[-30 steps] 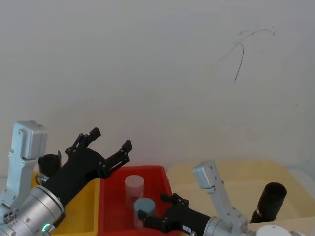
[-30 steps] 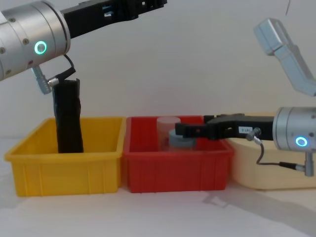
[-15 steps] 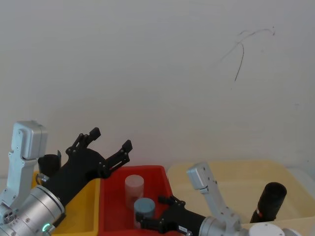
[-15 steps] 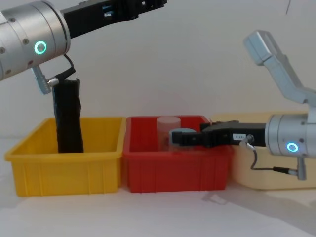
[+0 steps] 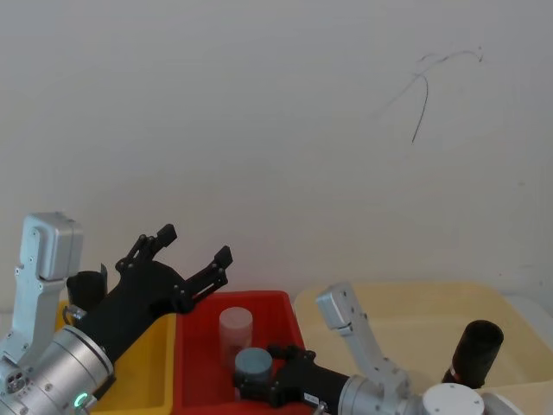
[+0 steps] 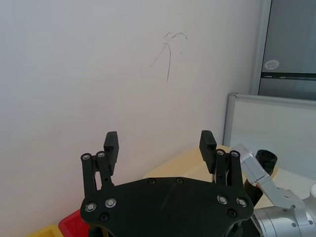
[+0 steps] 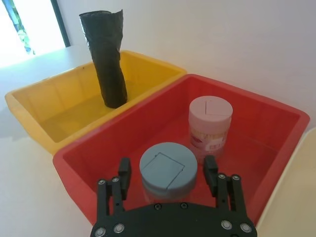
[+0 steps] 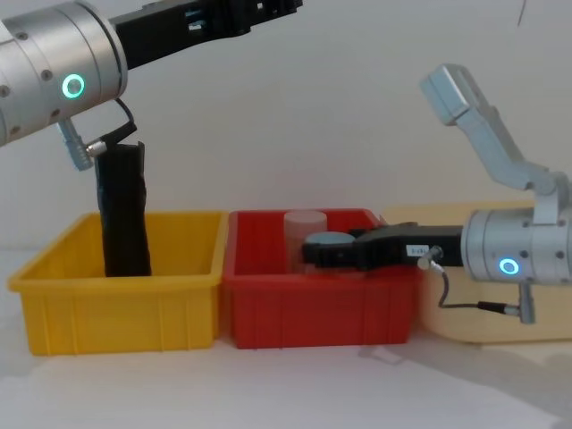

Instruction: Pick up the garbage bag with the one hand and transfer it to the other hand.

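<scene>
**Black roll upright in the yellow bin**

Matte black and crinkled, the garbage bag stands on end in the yellow bin, its long axis near vertical with a slight lean, its ragged top well above the bin's smooth plastic walls.

Next door, in the red bin, the right gripper sits low with its fingers spread either side of the blue-lidded jar — not visibly touching it. A pink-lidded clear jar stands just behind.

High above the bins, the left gripper hangs with its fingers wide apart, holding nothing.
</scene>
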